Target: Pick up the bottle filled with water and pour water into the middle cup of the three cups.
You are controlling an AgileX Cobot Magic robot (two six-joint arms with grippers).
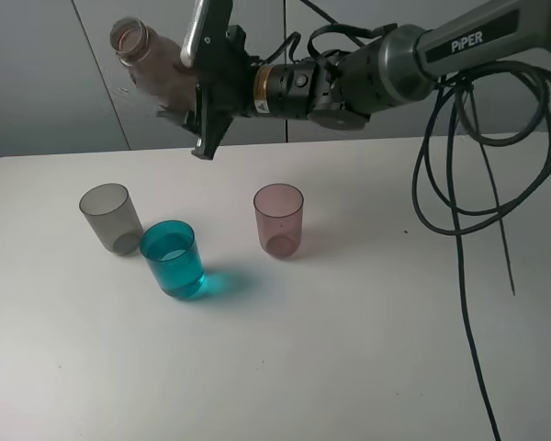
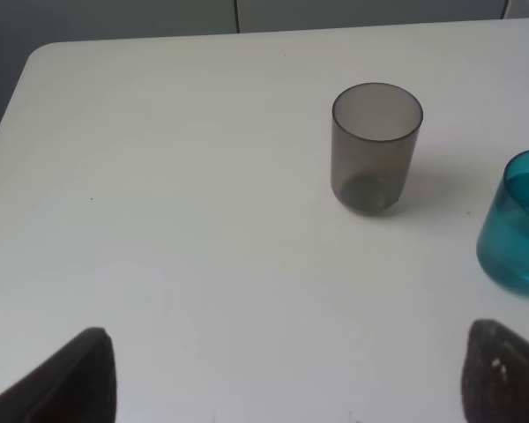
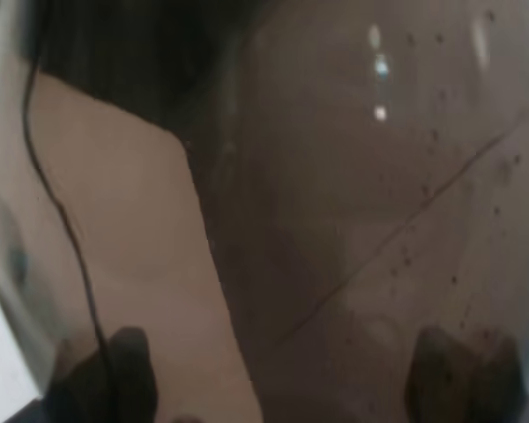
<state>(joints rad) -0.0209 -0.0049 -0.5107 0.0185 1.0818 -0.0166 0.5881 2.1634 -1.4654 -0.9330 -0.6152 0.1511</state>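
Two claws: right claw (image 1: 202, 92) clamps the tilted bottle (image 1: 159, 69), left claw (image 2: 286, 379) gapes wide.

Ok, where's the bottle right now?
In the high view the bottle hangs at upper left, tilted in the right gripper, well above the table and nearest the grey cup.

Smoky brown bottle (image 1: 156, 69), black right gripper (image 1: 205, 87), orange band (image 1: 260, 87) at the wrist. Grey cup (image 1: 110, 218), vivid teal middle cup (image 1: 173, 257), pink-mauve cup (image 1: 278, 220), all translucent, and a plain white table (image 1: 367, 349). Close up it's blurred, but the bottle looks dark-speckled.
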